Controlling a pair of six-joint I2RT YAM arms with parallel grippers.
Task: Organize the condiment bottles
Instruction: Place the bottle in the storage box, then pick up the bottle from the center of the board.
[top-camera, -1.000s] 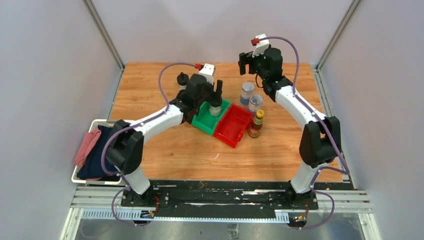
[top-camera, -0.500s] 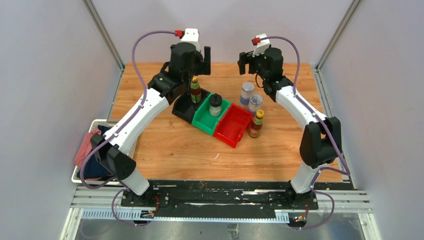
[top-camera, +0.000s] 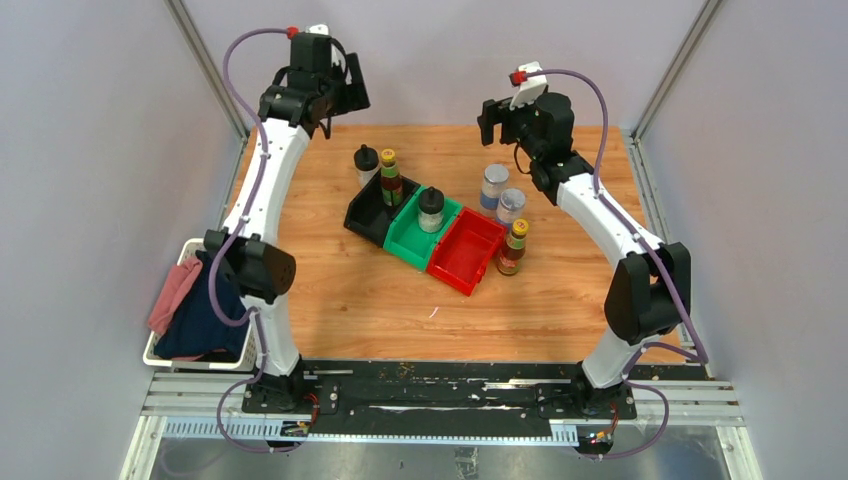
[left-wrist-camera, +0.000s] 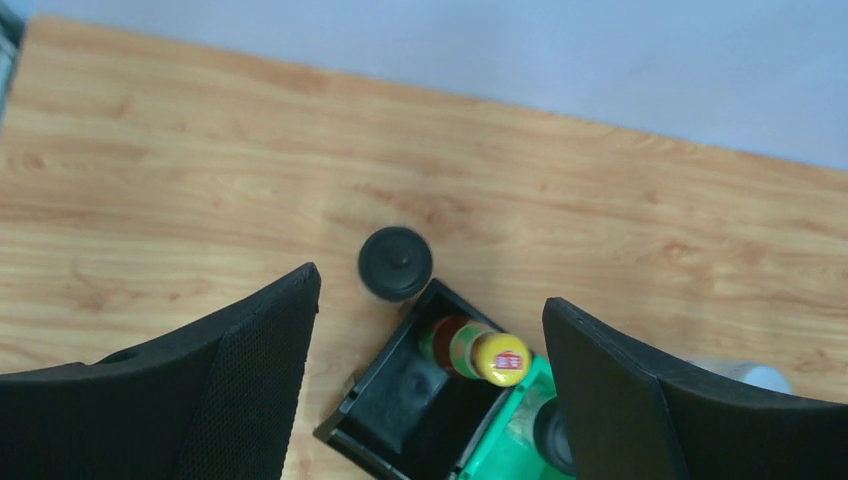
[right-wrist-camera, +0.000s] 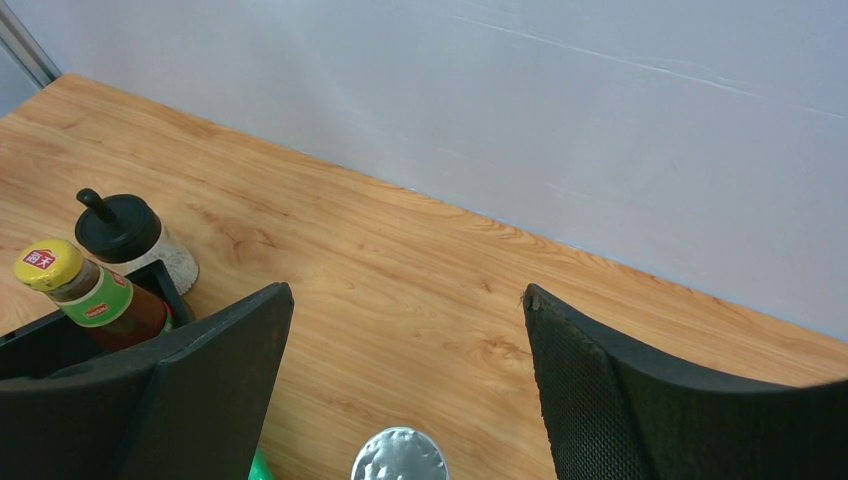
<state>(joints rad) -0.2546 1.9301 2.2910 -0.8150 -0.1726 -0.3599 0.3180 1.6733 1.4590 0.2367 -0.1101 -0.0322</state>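
A dark brown bottle with a yellow cap (top-camera: 390, 180) (left-wrist-camera: 478, 350) stands in the black bin (top-camera: 366, 216). A squat clear bottle with a black cap (top-camera: 431, 208) stands in the green bin (top-camera: 410, 245). Another black-capped bottle (top-camera: 366, 163) (left-wrist-camera: 396, 262) is on the table just behind the black bin. Two silver-lidded shakers (top-camera: 494, 185) (top-camera: 511, 205) and a second brown bottle (top-camera: 513, 248) stand on the table right of the empty red bin (top-camera: 462, 258). My left gripper (top-camera: 345, 85) (left-wrist-camera: 430, 288) hangs open high above the back left. My right gripper (top-camera: 487, 125) (right-wrist-camera: 405, 290) is open above a shaker lid (right-wrist-camera: 400, 455).
A white basket (top-camera: 186, 248) with red and dark cloths sits off the table's left edge. Metal frame posts (top-camera: 205, 65) stand at the back corners, with grey walls on three sides. The three bins form a diagonal row mid-table.
My left arm has lifted away from the green bin and swung up to the back left, leaving the black-capped bottle standing in that bin. The right arm has barely moved.
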